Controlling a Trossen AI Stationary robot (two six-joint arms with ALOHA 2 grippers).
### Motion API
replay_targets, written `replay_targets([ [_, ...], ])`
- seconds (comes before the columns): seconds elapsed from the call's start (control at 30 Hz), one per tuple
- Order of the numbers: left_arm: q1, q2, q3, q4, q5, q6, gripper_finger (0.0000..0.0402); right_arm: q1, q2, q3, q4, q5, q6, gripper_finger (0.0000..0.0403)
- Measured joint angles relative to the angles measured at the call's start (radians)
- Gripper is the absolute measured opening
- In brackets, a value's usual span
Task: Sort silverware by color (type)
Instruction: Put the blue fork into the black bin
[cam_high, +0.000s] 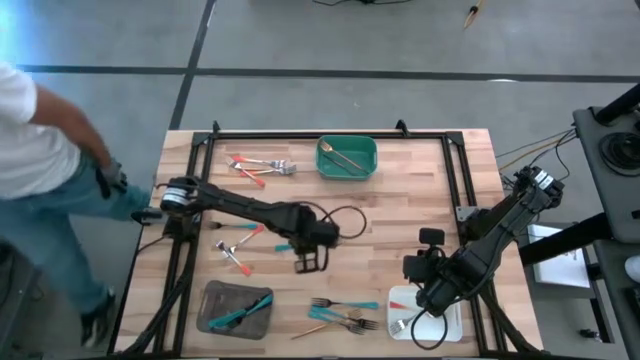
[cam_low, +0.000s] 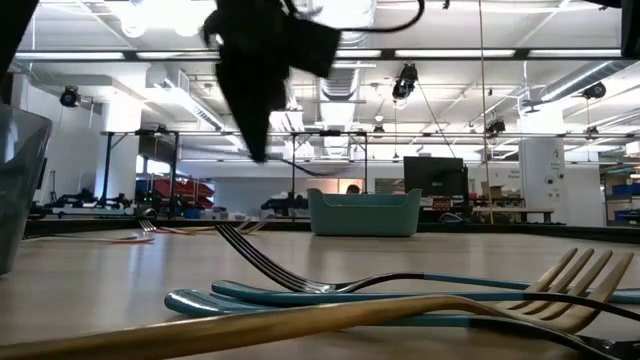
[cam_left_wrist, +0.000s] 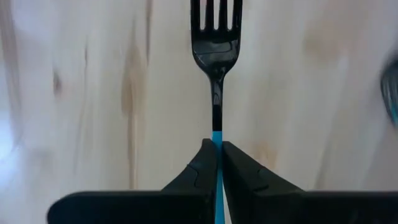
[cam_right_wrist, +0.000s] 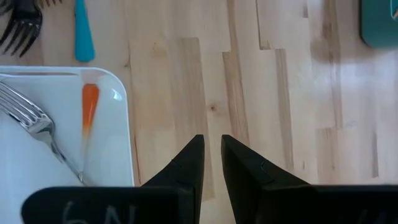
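Note:
My left gripper (cam_high: 303, 257) hangs over the middle of the wooden table, shut on a fork (cam_left_wrist: 216, 43) with a dark metal head and a teal-blue handle. My right gripper (cam_right_wrist: 212, 140) hovers over bare wood beside the white tray (cam_right_wrist: 37, 155), slightly open with nothing between its fingers. That tray holds a fork with a red-orange handle (cam_right_wrist: 89, 106). More silverware lies flat on the table. Red-handled pieces (cam_high: 258, 167) lie at the far left, others (cam_high: 238, 245) left of centre. Teal and gold forks (cam_high: 345, 312) lie near the front edge. My left gripper pinches the fork's teal-blue handle (cam_left_wrist: 217, 135) between its two fingers, just behind the metal neck. The fingers point down. The fork's head reaches out beyond the fingertips, and the fork is clear of the wood.
A green tray (cam_high: 347, 157) with a gold piece stands at the far middle. A grey tray (cam_high: 235, 305) with teal-handled pieces stands at the near left. A person (cam_high: 35, 150) stands off the table's left side. Bare wood lies between the two arms.

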Motion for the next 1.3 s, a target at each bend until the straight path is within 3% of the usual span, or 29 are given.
replay_targets([
  [0.13,-0.064,-0.057,0.019,-0.140,-0.001,-0.013,0.0000,0.000,0.000,-0.010,0.001,0.000,0.000,0.0047],
  [0.3,-0.169,-0.203,-0.051,-0.196,0.010,-0.103,0.0000,0.000,0.000,-0.016,0.000,0.000,0.002,0.0047],
  [0.57,-0.461,-0.451,-0.266,0.003,0.077,-0.449,0.0000,0.000,0.000,-0.029,0.001,0.009,0.000,0.0047],
  [0.8,-0.684,-0.536,-0.495,0.193,0.069,-0.759,0.0000,-0.001,0.000,-0.045,0.005,0.056,0.002,0.0047],
  [0.97,-0.710,-0.542,-0.589,0.276,0.049,-0.823,0.0000,-0.001,0.000,-0.055,0.014,0.055,0.003,0.0047],
  [1.3,-0.698,-0.542,-0.599,0.295,0.035,-0.839,0.0018,-0.001,0.000,-0.056,0.023,0.053,0.052,0.0047],
])
